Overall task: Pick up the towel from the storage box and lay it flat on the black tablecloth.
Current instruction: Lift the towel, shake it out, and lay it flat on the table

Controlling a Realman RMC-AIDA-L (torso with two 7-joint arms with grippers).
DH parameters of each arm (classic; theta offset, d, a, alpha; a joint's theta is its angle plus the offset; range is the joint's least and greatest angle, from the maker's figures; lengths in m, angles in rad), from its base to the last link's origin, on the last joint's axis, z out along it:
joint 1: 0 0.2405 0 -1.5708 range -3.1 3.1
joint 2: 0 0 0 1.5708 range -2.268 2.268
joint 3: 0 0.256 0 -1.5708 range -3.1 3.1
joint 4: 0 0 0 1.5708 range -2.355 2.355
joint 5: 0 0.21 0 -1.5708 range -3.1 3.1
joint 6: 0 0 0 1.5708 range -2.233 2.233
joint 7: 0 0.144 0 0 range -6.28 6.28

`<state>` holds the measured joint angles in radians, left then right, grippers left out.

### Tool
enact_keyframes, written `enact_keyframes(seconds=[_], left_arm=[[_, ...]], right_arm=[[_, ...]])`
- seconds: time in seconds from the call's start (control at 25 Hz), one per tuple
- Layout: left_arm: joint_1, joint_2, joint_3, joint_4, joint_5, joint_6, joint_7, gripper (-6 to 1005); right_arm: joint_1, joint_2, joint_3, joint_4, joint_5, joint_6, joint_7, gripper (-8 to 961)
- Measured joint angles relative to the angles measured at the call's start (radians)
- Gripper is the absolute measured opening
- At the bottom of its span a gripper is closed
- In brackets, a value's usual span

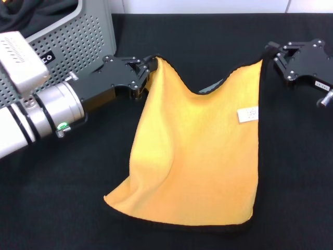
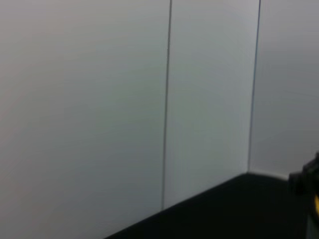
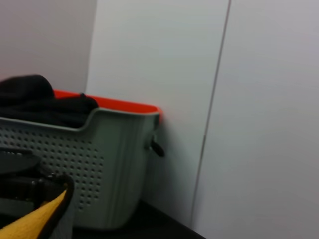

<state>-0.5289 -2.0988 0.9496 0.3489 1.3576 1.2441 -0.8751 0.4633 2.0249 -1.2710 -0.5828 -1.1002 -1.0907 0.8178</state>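
The towel (image 1: 195, 156) hangs spread between the two grippers, out of the box (image 1: 78, 36) and over the tablecloth (image 1: 62, 208). The left gripper (image 1: 148, 67) has its jaws pressed together on the towel's upper left corner, just beside the box's perforated front wall. The right gripper (image 1: 273, 60) sits at the upper right corner, the cloth's edge touching it; its jaws pinch the cloth. Between the two corners the top edge sags in a curve. The lower part of the towel rests on the tablecloth, its bottom edge lying roughly flat and its lower left corner folded into a soft crease. A white tag (image 1: 247, 114) shows near the right edge. Black fabric (image 3: 45, 107) lies heaped in the box.
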Motion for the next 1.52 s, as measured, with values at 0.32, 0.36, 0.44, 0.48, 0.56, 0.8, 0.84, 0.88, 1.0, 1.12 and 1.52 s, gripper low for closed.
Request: enact_keyframes(seconds=[0.32, 0.36, 0.44, 0.48, 0.56, 0.8, 0.84, 0.88, 1.0, 1.12, 1.52], left_arm=[[-0.017, -0.003, 0.009, 0.0, -0.011, -0.113, 0.094, 23], [-0.018, -0.003, 0.008, 0.002, -0.013, -0.115, 0.112, 23], [-0.018, -0.003, 0.008, 0.005, -0.013, -0.115, 0.151, 23], [-0.018, -0.003, 0.008, 0.005, -0.013, -0.115, 0.16, 23], [-0.019, -0.004, 0.008, 0.005, -0.013, -0.111, 0.212, 23], [-0.02, -0.006, 0.03, 0.005, -0.015, -0.116, 0.324, 23], [-0.02, -0.006, 0.03, 0.006, -0.015, -0.118, 0.341, 23], [-0.02, -0.006, 0.03, 0.006, -0.015, -0.119, 0.354, 23], [-0.021, -0.006, 0.029, 0.005, -0.043, -0.124, 0.425, 23], [-0.022, -0.008, 0.031, -0.009, -0.119, -0.135, 0.566, 24], [-0.082, -0.009, 0.032, -0.135, -0.207, -0.21, 0.869, 24]], right_arm=[[0.023, 0.0, -0.011, 0.001, 0.0, 0.11, 0.006, 98], [0.028, 0.0, -0.013, 0.002, 0.0, 0.129, 0.007, 98], [0.038, 0.002, -0.017, 0.004, 0.0, 0.155, 0.007, 98], [0.044, 0.002, -0.021, 0.008, 0.0, 0.167, 0.008, 98], [0.06, 0.003, -0.031, 0.019, 0.0, 0.194, 0.008, 98], [0.105, 0.003, -0.039, 0.057, 0.001, 0.239, 0.01, 99], [0.111, 0.003, -0.04, 0.06, 0.001, 0.243, 0.01, 99], [0.113, 0.003, -0.039, 0.062, 0.0, 0.245, 0.01, 99], [0.121, 0.003, -0.039, 0.065, 0.0, 0.25, 0.01, 100], [0.123, 0.003, -0.039, 0.065, -0.001, 0.252, 0.01, 100], [0.136, 0.003, -0.048, 0.075, 0.001, 0.3, 0.011, 102]])
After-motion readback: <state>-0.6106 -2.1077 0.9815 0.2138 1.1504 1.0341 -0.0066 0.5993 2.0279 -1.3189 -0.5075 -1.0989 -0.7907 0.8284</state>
